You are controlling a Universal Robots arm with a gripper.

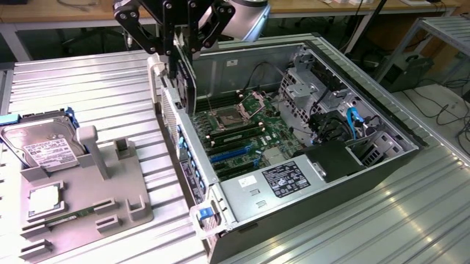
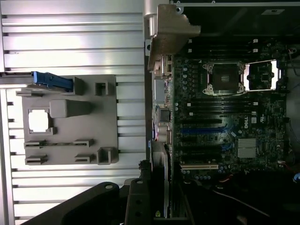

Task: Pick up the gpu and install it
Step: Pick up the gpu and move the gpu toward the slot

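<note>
My claw [image 1: 181, 54] is closed on the gpu [image 1: 181, 88]. The card hangs upright from it above the rim of the open computer case [image 1: 331, 220] on the exterior view's left, not yet seated in a slot. The exterior view gives me the card's dark broad side. Farther to that view's left, on the table [image 1: 88, 77], is the grey holder [image 1: 88, 209] with the hard drive [image 1: 44, 148] resting in it. The wrist view gives me the gpu [image 2: 163, 183] edge-on, just beside the motherboard [image 2: 225, 122] with its blue slots [image 2: 201, 131] and open processor socket [image 2: 225, 78].
</note>
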